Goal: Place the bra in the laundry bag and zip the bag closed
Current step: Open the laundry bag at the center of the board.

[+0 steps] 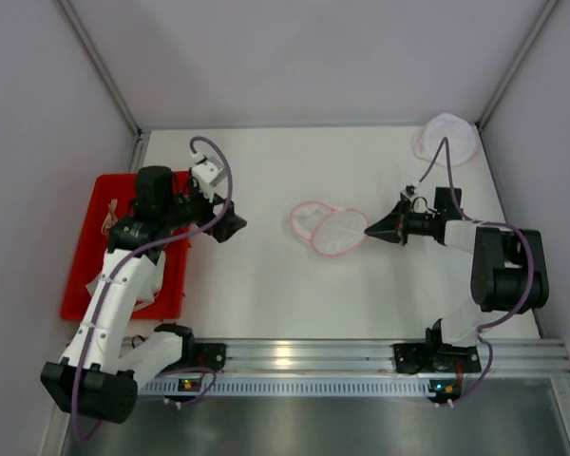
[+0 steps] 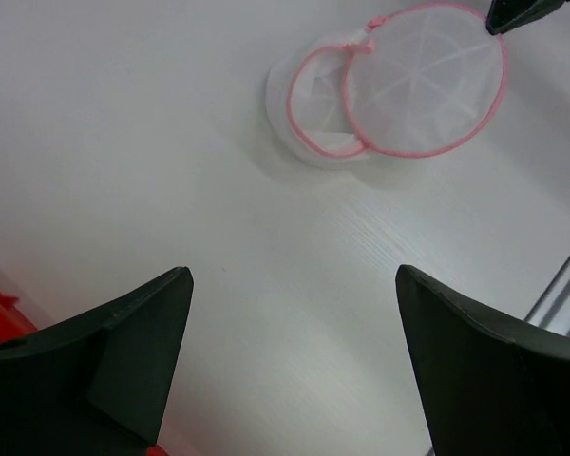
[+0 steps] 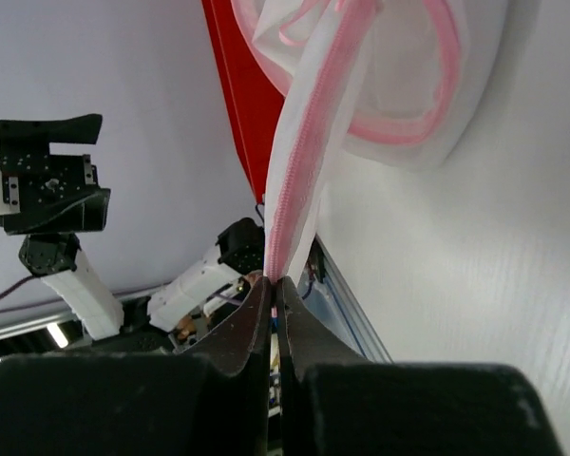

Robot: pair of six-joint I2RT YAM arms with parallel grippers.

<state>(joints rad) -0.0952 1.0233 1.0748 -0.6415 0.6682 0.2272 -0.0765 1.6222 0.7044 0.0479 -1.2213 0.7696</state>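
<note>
The right end effector (image 3: 274, 282), pinched shut on the pink rim of the laundry bag (image 1: 328, 228) on the bench (image 1: 266, 294), should hold that flap up steadily while the wide-open, empty left end effector (image 2: 293, 280) fetches what may be the bra (image 1: 109, 218) from the red tray (image 1: 81, 275) at left.

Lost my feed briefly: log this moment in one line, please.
right fingers: shut on laundry bag rim | left fingers: open, empty, over table | laundry bag: unzipped, lid flipped open | second bag: far right corner
</note>
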